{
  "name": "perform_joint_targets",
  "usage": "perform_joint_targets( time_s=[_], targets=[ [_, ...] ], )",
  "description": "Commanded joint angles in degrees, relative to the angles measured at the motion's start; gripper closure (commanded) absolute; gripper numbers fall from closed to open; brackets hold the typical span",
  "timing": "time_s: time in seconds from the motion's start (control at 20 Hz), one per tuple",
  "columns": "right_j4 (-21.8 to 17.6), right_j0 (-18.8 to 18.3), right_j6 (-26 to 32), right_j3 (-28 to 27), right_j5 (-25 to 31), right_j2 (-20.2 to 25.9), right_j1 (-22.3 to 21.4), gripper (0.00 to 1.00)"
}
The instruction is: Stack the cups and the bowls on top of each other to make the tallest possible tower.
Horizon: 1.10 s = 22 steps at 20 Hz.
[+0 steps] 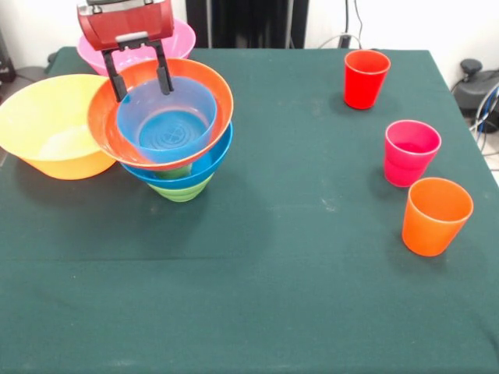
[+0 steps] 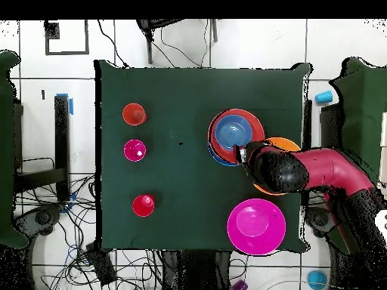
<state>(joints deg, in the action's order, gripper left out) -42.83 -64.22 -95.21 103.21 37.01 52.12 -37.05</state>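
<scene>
We see the tower [image 1: 178,132] at the table's [image 1: 273,273] left in the front view: the small green bowl [image 1: 181,189] at the bottom, the wide blue bowl [image 1: 204,173] on it, then the shallow orange-red bowl [image 1: 105,125], with the small translucent blue bowl [image 1: 165,121] nested on top. The gripper [image 1: 141,74] hangs directly over the tower's far rim, its two black fingers [image 1: 115,74] spread apart, their tips seemingly at the translucent bowl's far edge, though we cannot confirm contact. It holds nothing. Red [image 1: 365,78], magenta-pink [image 1: 410,152] and orange [image 1: 436,216] cups stand well apart at the right.
</scene>
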Motion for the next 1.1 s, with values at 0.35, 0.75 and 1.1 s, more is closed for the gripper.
perform_joint_targets(
  time_s=[0.35,0.75,1.1],
  targets=[
    [-3.43,2.88,13.23,-0.52,4.82,-0.65,-2.29,0.00],
    [-1.75,3.32,11.76,0.50,5.63,-0.14,-5.45,0.00],
    [-1.67,4.31,10.15,0.69,4.98,-0.66,-6.31,0.00]
  ],
)
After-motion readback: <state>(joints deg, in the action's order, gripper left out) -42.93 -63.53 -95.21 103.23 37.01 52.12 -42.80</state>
